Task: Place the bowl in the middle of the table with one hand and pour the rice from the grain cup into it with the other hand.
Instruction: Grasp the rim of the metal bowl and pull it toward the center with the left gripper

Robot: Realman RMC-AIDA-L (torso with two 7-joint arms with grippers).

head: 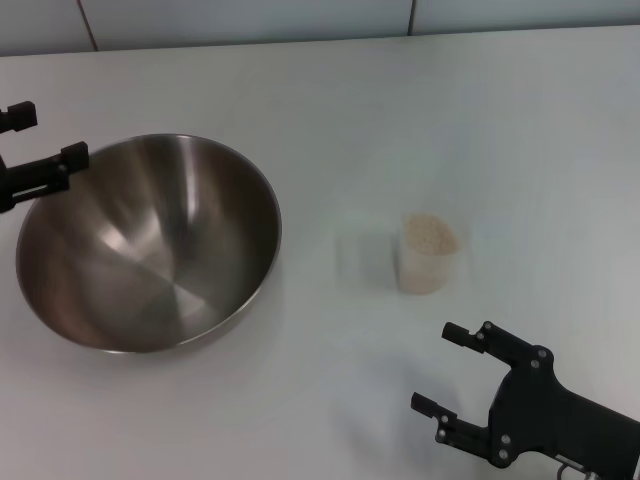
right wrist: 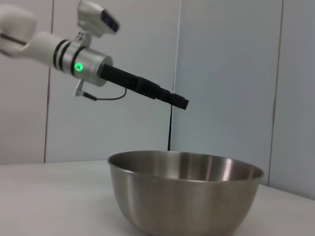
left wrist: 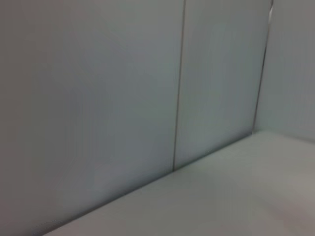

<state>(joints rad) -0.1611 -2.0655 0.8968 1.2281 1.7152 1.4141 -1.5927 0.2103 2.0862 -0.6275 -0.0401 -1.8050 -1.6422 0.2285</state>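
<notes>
The steel bowl (head: 150, 245) sits on the left part of the white table (head: 330, 110), and it also fills the lower right wrist view as the bowl (right wrist: 184, 189). My left gripper (head: 45, 135) is open at the bowl's far-left rim. The left arm (right wrist: 78, 64) reaches in above that rim without touching it. The clear grain cup (head: 430, 258) stands upright to the right of the bowl, with rice (head: 430, 235) up to near its brim. My right gripper (head: 440, 368) is open near the front edge, short of the cup, holding nothing.
A grey-white tiled wall (head: 300, 20) runs along the table's far edge. The left wrist view shows only the wall (left wrist: 98, 98) and a strip of the table (left wrist: 221, 201). Bare tabletop lies between bowl and cup.
</notes>
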